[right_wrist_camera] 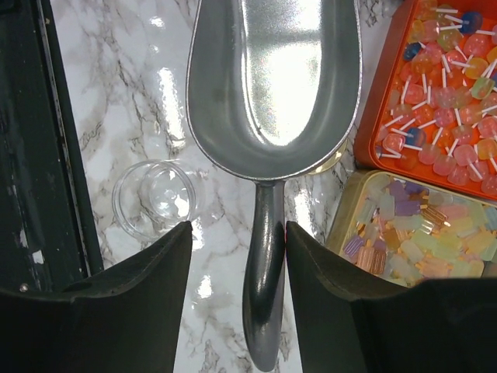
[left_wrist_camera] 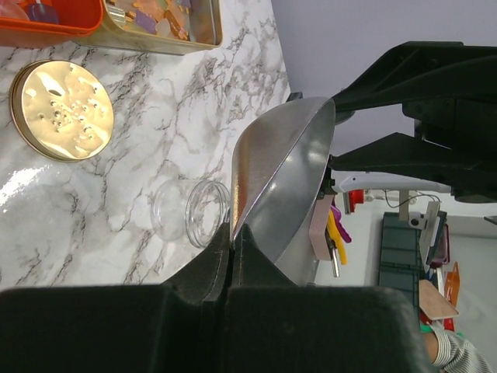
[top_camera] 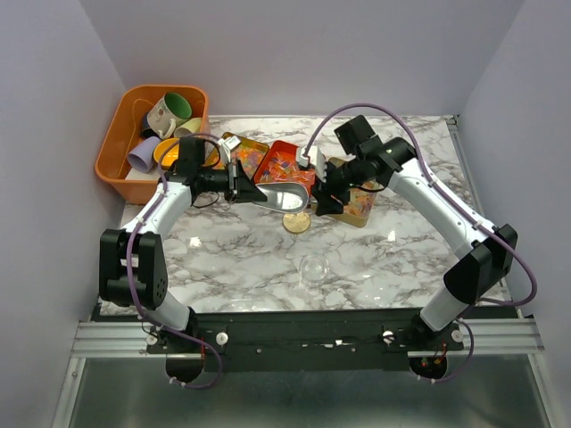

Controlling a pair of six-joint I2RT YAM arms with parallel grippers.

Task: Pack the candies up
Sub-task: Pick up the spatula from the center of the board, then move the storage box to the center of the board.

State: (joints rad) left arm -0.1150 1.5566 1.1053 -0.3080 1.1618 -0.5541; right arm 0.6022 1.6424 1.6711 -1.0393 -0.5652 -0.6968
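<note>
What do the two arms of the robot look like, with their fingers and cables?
Both the left arm and the right arm have white links between bulky black joints. A thin purple cable loops loosely along each. The fingers are matte black, broad, with curved inner edges. No markings are visible.

Plain pale lilac walls [top_camera: 312, 53] enclose a white marble-patterned table [top_camera: 401, 259] — glossy, catching bright glare.
</note>
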